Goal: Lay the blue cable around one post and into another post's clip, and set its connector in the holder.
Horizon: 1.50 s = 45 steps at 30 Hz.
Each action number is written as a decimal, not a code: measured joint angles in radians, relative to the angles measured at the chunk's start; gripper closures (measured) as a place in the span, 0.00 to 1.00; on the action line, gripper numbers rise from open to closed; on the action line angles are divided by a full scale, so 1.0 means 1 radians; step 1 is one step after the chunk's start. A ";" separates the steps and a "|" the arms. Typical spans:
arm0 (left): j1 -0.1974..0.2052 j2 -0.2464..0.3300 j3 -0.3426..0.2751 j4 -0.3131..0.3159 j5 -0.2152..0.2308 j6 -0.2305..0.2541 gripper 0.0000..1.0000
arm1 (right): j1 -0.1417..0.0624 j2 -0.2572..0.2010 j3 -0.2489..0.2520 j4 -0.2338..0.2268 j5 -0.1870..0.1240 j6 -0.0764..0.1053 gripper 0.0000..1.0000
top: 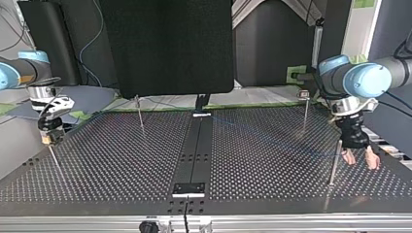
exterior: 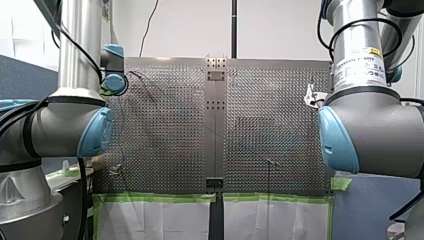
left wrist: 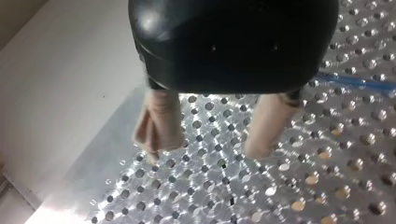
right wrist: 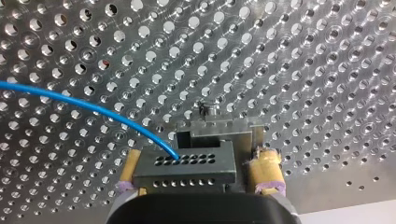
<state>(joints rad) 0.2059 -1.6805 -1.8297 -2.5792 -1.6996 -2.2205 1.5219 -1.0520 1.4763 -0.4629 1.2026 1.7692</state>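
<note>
The perforated table [top: 272, 160] fills the space between the two arms. The left arm [top: 379, 77] comes in at the top view's right and the right arm [top: 19, 70] at its left, each near a side edge of the table.

The left gripper [left wrist: 208, 148] hangs low over the table close to that edge. Its beige-padded fingers [left wrist: 159, 126] are spread wide with nothing between them. A thin post [top: 334, 162] stands upright just beside it.

The right gripper [right wrist: 196, 163] sits at the far side, and the black connector [right wrist: 187, 176] is right at its tip. I cannot tell whether the gripper is clamped on the connector or merely around it. Just ahead of the connector, touching or nearly so, the metal holder [right wrist: 212, 127] is fixed to the table.

The blue cable [right wrist: 79, 103] enters the connector's upper row of holes and arcs away over the table. In the left wrist view a stretch of it lies on the table beside the left gripper, clear of its fingers.
</note>
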 joint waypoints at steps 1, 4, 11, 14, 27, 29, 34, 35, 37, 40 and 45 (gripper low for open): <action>-0.002 0.000 0.000 -0.004 0.003 -0.010 0.00 | 0.000 0.000 0.000 0.000 0.000 0.000 0.00; -0.008 0.001 0.000 -0.018 0.019 -0.035 0.00 | 0.000 0.000 0.000 0.000 0.000 0.000 0.00; -0.019 0.003 0.000 -0.058 0.055 -0.090 0.00 | 0.000 0.000 0.000 0.000 0.000 0.000 0.00; -0.024 0.005 0.000 -0.078 0.059 -0.115 0.00 | 0.000 0.000 0.000 0.000 0.000 0.000 0.00; -0.037 0.020 0.000 -0.134 0.035 -0.208 0.00 | 0.000 0.000 0.000 0.000 0.000 0.000 0.00; -0.038 0.020 -0.001 -0.142 0.031 -0.211 0.00 | 0.000 0.000 0.000 0.000 0.000 0.000 0.00; -0.039 0.039 -0.011 -0.156 0.022 -0.213 0.00 | 0.000 0.000 0.000 0.000 0.000 0.000 0.00; -0.039 0.043 -0.014 -0.156 0.021 -0.214 0.00 | 0.000 0.000 0.000 0.000 0.000 0.000 0.00; -0.038 0.052 -0.022 -0.157 0.021 -0.217 0.00 | 0.000 0.000 0.000 0.000 0.000 0.000 0.00; -0.039 0.058 -0.028 -0.158 0.023 -0.216 0.00 | 0.000 0.000 0.000 0.000 0.000 0.000 0.00; -0.041 0.065 -0.030 -0.165 0.034 -0.209 0.00 | 0.000 0.000 0.000 0.000 0.000 0.000 0.00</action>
<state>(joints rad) 0.1644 -1.6154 -1.8600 -2.7438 -1.6660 -2.4293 1.5218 -1.0520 1.4763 -0.4628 1.2026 1.7692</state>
